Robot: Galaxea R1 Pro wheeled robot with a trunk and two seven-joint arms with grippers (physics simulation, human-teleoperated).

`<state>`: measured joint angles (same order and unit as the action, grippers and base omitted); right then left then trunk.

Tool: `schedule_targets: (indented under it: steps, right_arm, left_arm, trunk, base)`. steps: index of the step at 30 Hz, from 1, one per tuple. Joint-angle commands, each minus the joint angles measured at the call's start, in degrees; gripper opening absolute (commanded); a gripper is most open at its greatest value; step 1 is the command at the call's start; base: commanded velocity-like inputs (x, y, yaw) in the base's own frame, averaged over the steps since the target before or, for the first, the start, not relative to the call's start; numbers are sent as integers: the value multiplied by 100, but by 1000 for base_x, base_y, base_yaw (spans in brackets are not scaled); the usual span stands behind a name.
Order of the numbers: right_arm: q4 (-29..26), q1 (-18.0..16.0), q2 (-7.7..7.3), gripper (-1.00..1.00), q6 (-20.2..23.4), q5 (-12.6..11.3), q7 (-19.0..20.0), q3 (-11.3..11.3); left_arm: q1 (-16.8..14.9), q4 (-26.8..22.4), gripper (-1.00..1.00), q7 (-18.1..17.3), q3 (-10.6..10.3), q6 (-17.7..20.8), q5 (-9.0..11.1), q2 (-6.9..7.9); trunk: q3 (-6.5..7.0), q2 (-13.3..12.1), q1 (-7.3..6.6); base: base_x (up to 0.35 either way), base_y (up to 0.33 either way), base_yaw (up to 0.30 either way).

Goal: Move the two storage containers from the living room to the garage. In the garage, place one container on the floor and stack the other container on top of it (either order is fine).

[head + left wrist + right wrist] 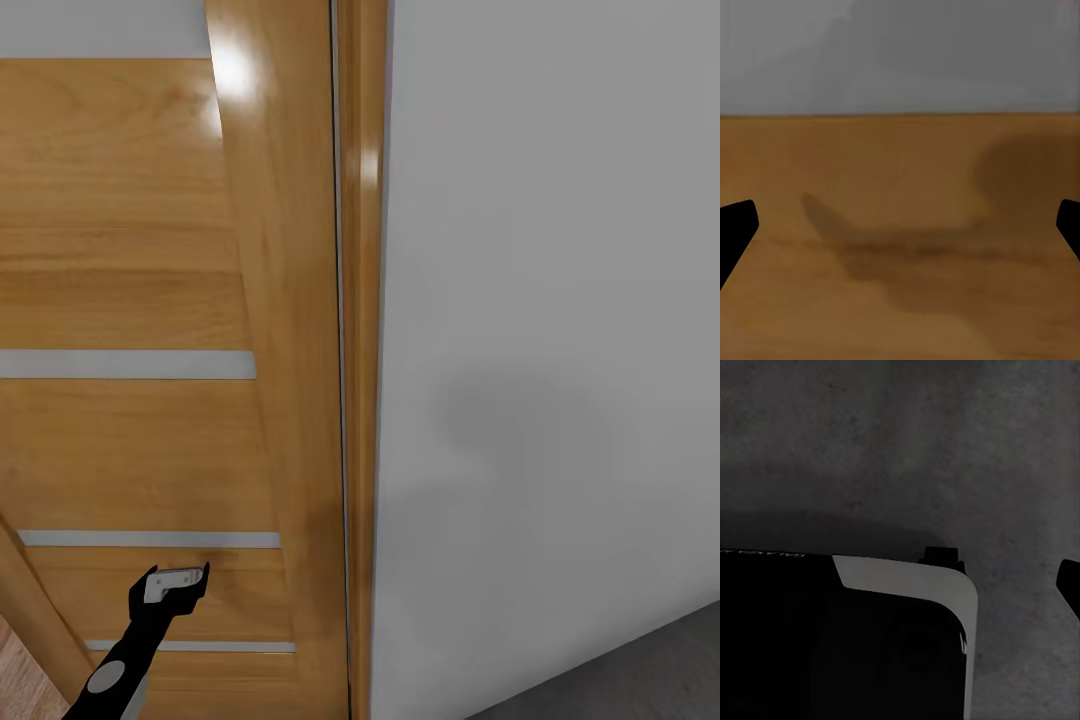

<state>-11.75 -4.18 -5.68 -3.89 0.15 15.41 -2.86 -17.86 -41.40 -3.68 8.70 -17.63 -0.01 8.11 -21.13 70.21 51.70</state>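
The two storage containers are out of view. My left gripper [180, 580] hangs low, right up against a wooden plank door [130, 300]. In the left wrist view its black fingertips [736, 225] stand far apart at both edges, open and empty, facing the door's wood [900, 225]. The right wrist view looks down on the dark grey concrete floor [907, 450]. One right fingertip [1070, 585] shows at the edge, set wide, with nothing held.
The door has grey inlay strips [120, 364] and a wooden frame [362, 400] beside a plain white wall [550, 350]. Dark floor [640, 670] shows below the wall, light wood planks [20, 680] at the near left. My black base with its pale corner [915, 577] lies under the right wrist.
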Motion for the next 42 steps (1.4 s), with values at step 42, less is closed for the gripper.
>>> schedule_targets:
  steps: [42]
  right_arm:
    - [6,-4,-3,100,-7,-7,32,-39]
  left_arm:
    - [-7,8,100,-33,35,-13,28,-3]
  trunk:
    - [-5,3,0]
  base:
    - [0,45,-111]
